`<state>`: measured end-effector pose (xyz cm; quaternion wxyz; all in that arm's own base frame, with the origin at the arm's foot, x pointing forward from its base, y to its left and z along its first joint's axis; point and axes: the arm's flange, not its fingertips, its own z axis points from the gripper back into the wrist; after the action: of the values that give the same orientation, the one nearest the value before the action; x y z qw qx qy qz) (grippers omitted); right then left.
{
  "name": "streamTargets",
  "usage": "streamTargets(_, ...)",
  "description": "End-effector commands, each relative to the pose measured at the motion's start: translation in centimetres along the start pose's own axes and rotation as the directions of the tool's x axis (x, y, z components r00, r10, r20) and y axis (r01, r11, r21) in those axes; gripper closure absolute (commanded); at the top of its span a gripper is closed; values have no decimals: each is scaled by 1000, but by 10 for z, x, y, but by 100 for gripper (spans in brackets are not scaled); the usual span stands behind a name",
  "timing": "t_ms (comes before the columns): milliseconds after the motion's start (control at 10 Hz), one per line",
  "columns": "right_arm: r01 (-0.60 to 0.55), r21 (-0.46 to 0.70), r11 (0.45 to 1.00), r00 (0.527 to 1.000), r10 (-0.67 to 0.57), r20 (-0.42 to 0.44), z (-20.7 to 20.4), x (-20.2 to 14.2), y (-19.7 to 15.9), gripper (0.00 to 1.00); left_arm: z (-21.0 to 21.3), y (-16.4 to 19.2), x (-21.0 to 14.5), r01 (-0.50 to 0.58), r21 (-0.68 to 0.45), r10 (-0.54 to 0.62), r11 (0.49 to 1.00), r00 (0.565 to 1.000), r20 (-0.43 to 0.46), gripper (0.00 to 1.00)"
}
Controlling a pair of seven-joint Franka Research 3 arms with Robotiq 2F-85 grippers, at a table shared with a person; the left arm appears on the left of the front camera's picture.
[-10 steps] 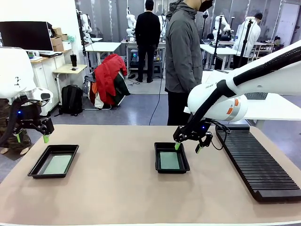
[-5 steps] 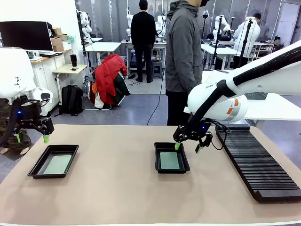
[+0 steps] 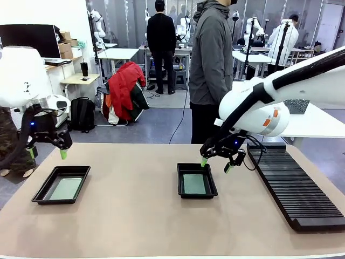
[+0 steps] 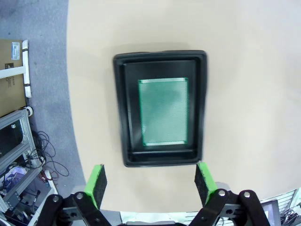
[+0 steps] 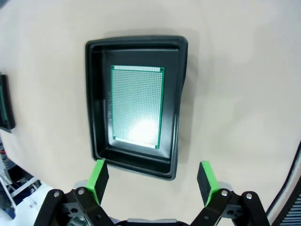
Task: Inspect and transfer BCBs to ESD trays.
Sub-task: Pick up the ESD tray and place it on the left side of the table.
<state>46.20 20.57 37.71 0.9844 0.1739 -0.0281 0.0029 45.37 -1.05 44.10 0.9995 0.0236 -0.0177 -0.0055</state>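
Two trays: I see two shallow black plastic ESD trays with flared rims on the tan table, the left tray (image 3: 61,184) near the left edge and the centre tray (image 3: 197,181) mid-table, well apart.
Boards: each tray holds one thin flat rectangular green board, lying flat inside the rim; left board (image 3: 65,188), centre board (image 3: 194,184).
Front view: it shows me the long black ribbed rack (image 3: 294,186) on the right of the table and a person in a grey jacket (image 3: 211,59) standing at the far side.
Left wrist view: looking straight down, I make out the left board's fine dotted hole grid.
Right wrist view: the same perforated grid on the centre board, with a bright glare patch at its near end.
Left gripper (image 3: 48,153): jaws spread wide, holding nothing, hanging above the left tray.
Right gripper (image 3: 215,164): jaws spread wide, holding nothing, above the centre tray's far right corner.
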Motion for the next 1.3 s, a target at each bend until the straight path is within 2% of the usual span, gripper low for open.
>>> streamTargets(0,7,98,995,1000,-6,-14,24,-15,-24,0,10,-30,-16,-24,-15,24,1000,1000,-13,0)
streamTargets(100,6,131,991,1000,-4,-15,33,-19,-33,0,15,-48,-18,-32,-4,32,999,999,-6,0)
streamTargets(300,14,187,982,1000,-12,-12,48,-25,-52,0,28,-86,-15,-33,-64,33,997,999,2,0)
streamTargets(600,26,275,961,1000,-21,-21,62,-28,-91,0,38,-156,-4,-32,-51,32,998,999,12,0)
streamTargets(1200,-11,380,925,999,25,-30,79,-23,-154,0,30,-273,20,-27,-98,32,995,998,48,0)
